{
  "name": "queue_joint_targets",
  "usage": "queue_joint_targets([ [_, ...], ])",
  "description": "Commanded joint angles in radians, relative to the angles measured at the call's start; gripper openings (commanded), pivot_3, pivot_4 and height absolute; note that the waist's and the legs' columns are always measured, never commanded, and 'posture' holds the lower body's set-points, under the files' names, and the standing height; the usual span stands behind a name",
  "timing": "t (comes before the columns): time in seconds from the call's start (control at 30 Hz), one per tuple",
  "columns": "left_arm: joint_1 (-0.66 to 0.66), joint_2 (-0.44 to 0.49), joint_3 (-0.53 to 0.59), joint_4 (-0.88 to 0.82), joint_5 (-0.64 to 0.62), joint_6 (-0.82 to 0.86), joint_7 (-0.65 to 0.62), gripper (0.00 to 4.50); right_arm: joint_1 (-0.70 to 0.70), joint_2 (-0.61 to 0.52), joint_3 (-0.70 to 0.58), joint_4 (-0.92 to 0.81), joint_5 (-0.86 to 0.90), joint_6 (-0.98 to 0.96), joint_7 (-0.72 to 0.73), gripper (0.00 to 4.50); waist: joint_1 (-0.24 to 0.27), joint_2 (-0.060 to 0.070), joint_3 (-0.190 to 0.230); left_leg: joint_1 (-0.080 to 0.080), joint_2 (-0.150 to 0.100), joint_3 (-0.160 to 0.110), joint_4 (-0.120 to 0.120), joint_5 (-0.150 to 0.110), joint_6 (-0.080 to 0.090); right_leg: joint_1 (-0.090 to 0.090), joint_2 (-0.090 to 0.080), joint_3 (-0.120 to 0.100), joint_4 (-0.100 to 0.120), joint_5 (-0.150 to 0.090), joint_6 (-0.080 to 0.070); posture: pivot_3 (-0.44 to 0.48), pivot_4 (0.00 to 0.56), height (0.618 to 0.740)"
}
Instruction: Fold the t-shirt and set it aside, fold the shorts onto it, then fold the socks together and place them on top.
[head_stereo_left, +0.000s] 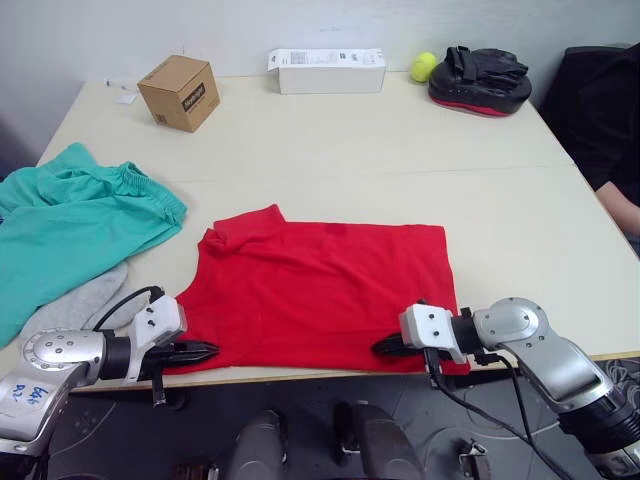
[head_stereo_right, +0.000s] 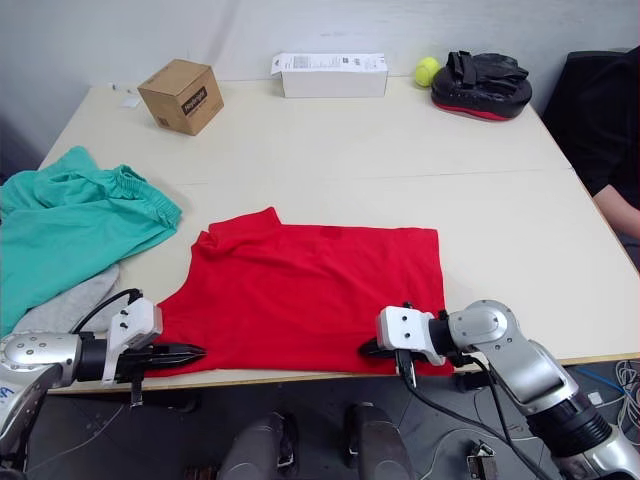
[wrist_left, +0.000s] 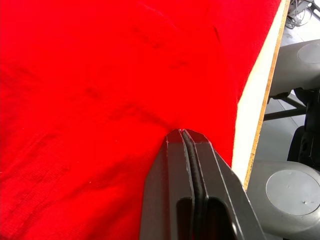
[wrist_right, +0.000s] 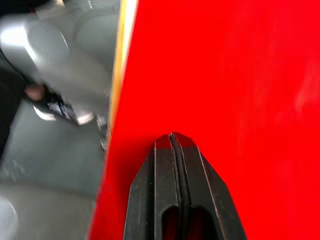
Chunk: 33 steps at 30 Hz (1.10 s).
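The red t-shirt (head_stereo_left: 320, 290) lies flat near the table's front edge, its collar towards the left. My left gripper (head_stereo_left: 205, 351) is shut and empty, resting on top of the cloth near its near left corner. My right gripper (head_stereo_left: 385, 346) is shut just above the near right hem, with no cloth between the fingertips. The teal shorts (head_stereo_left: 70, 220) lie crumpled at the left edge. The grey socks (head_stereo_left: 85, 300) peek out from under them, just behind my left arm.
Along the back of the table (head_stereo_left: 400, 150) stand a cardboard box (head_stereo_left: 180, 92), a long white box (head_stereo_left: 327, 70), a tennis ball (head_stereo_left: 423, 66) and a black and red pad (head_stereo_left: 480, 80). A person in black (head_stereo_left: 610, 120) sits at the right edge.
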Motion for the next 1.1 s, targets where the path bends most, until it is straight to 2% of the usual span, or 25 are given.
queue_joint_targets([
  [0.03,0.021,-0.007,-0.011,0.009,0.026,0.012,0.021,0.04,0.048,-0.075,-0.054,0.041,-0.033,-0.055,0.016,0.0,0.003,0.0,0.0,0.0,0.0,0.0,0.0,0.0,-0.001,0.0,0.0,0.0,0.0,0.0,0.0,0.0,0.15,0.74],
  [0.2,0.053,-0.011,0.01,0.006,0.023,0.008,0.032,0.04,0.141,-0.202,-0.19,0.096,0.018,-0.116,0.069,0.0,0.009,-0.001,-0.001,0.0,0.0,0.0,0.001,-0.001,-0.003,0.002,0.0,0.0,-0.004,-0.001,-0.001,0.0,0.15,0.74],
  [0.3,0.055,-0.017,0.018,0.011,0.02,0.01,0.037,0.04,0.143,-0.23,-0.234,0.143,0.031,-0.136,0.082,0.0,0.008,-0.001,-0.001,0.0,0.0,0.0,0.001,-0.001,-0.003,0.003,0.0,0.001,-0.006,-0.002,-0.003,0.0,0.15,0.74],
  [0.37,0.056,-0.024,0.025,0.013,0.013,0.014,0.04,0.04,0.124,-0.225,-0.263,0.137,0.079,-0.108,0.097,0.0,0.006,-0.001,-0.001,0.0,0.0,0.0,0.001,-0.001,-0.003,0.003,0.0,0.001,-0.006,-0.002,-0.003,0.0,0.15,0.74],
  [0.5,0.05,-0.045,0.097,-0.009,-0.083,0.082,0.028,0.04,0.009,-0.148,-0.323,0.054,0.276,0.101,0.06,0.0,-0.006,0.001,0.0,0.0,0.0,0.0,0.0,0.0,-0.003,0.001,0.001,0.001,-0.005,0.001,-0.001,0.0,0.15,0.74],
  [0.63,-0.039,-0.052,0.245,-0.03,-0.298,0.29,0.062,0.04,-0.107,-0.058,-0.335,0.003,0.351,0.24,-0.043,0.0,-0.014,-0.003,0.002,-0.002,0.001,-0.002,0.001,0.0,-0.004,0.0,0.001,0.0,-0.004,0.002,0.001,0.0,0.15,0.74],
  [0.7,-0.096,-0.051,0.288,-0.022,-0.367,0.375,0.1,0.43,-0.14,-0.034,-0.331,-0.01,0.358,0.28,-0.074,0.0,-0.013,-0.004,0.003,-0.003,0.001,-0.002,0.0,0.001,-0.004,-0.001,0.001,-0.001,-0.004,0.002,0.001,0.0,0.15,0.74],
  [0.77,-0.208,-0.049,0.309,0.035,-0.423,0.472,0.159,0.94,-0.188,-0.007,-0.313,-0.025,0.369,0.322,-0.091,0.0,-0.011,-0.004,0.003,-0.005,0.0,-0.002,0.0,0.001,-0.002,-0.001,0.0,-0.001,-0.004,0.002,0.002,0.0,0.15,0.74],
  [0.83,-0.347,-0.049,0.313,0.127,-0.456,0.581,0.236,1.56,-0.232,0.021,-0.295,-0.037,0.379,0.357,-0.102,0.36,-0.011,-0.004,0.003,-0.006,0.0,-0.002,0.001,0.001,0.001,-0.002,0.0,-0.001,-0.002,0.003,0.004,0.0,0.15,0.74],
  [0.97,-0.692,-0.067,0.221,0.393,-0.427,0.742,0.34,2.88,-0.32,0.082,-0.239,-0.052,0.361,0.382,-0.121,1.63,-0.014,-0.006,0.004,-0.005,-0.001,-0.002,0.001,0.0,-0.001,-0.003,0.0,-0.001,0.002,0.001,0.006,0.0,0.15,0.74],
  [1.1,-0.974,-0.128,0.127,0.72,-0.315,0.791,0.425,4.24,-0.364,0.122,-0.213,-0.064,0.359,0.398,-0.135,3.08,-0.015,-0.007,0.004,-0.007,-0.001,-0.002,0.003,0.002,-0.006,-0.006,0.0,-0.001,0.007,0.0,0.009,0.0,0.15,0.74],
])
